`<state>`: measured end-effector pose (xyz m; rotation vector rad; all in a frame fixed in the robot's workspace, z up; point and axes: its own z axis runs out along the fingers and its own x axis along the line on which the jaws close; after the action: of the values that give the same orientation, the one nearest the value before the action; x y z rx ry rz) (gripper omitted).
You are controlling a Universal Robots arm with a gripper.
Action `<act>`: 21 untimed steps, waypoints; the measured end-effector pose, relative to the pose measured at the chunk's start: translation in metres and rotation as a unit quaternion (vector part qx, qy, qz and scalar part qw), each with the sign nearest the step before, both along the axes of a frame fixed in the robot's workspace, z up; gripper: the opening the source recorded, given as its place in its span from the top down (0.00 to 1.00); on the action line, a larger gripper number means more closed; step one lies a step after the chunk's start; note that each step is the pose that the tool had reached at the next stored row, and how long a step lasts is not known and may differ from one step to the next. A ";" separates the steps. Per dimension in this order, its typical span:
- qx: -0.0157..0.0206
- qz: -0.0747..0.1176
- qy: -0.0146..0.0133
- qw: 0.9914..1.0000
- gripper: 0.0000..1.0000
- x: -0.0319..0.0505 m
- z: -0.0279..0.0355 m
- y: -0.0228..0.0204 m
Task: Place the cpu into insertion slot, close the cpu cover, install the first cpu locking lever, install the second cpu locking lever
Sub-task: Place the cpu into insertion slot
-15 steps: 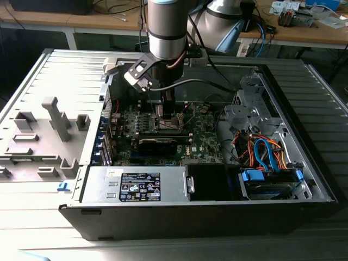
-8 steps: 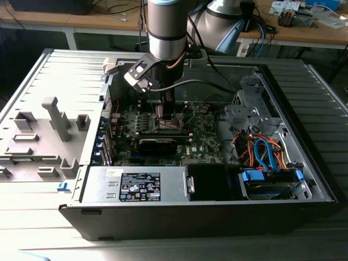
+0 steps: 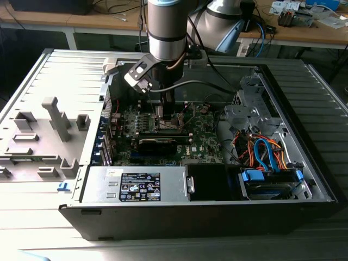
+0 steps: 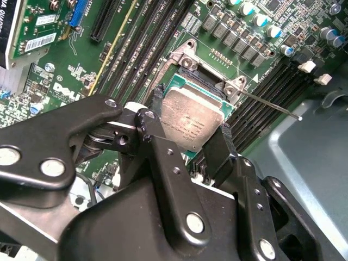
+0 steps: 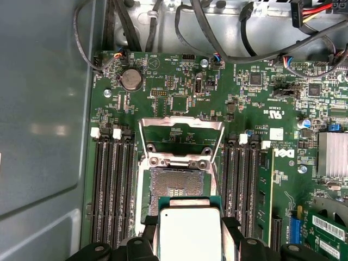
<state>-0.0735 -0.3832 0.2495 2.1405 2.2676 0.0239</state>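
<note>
My gripper is shut on the cpu, a flat silvery square pinched by its two opposite edges between black fingers. In the second wrist view the cpu hangs tilted just above the insertion slot, overlapping its near part. The insertion slot is dark and uncovered, with its contact field showing. The cpu cover stands flipped open at the slot's far side. A thin lever rod sticks out sideways from the socket. In the exterior view the gripper is low over the motherboard.
Black memory slots flank the socket on both sides. A coin battery and cables lie beyond it, and a finned heatsink sits to one side. The power supply and drive cage line the case front.
</note>
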 end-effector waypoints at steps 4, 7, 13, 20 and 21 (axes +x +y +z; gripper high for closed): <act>0.000 0.000 0.000 1.000 0.45 0.0000 -0.0007 0.0000; 0.000 0.000 0.000 1.000 0.45 0.0000 -0.0011 0.0000; 0.000 0.000 0.000 1.000 0.45 0.0000 -0.0021 -0.0001; 0.000 0.000 0.000 1.000 0.45 0.0000 -0.0037 -0.0001; 0.000 0.000 0.000 1.000 0.45 0.0000 -0.0040 -0.0001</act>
<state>-0.0735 -0.3833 0.2455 2.1406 2.2676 0.0240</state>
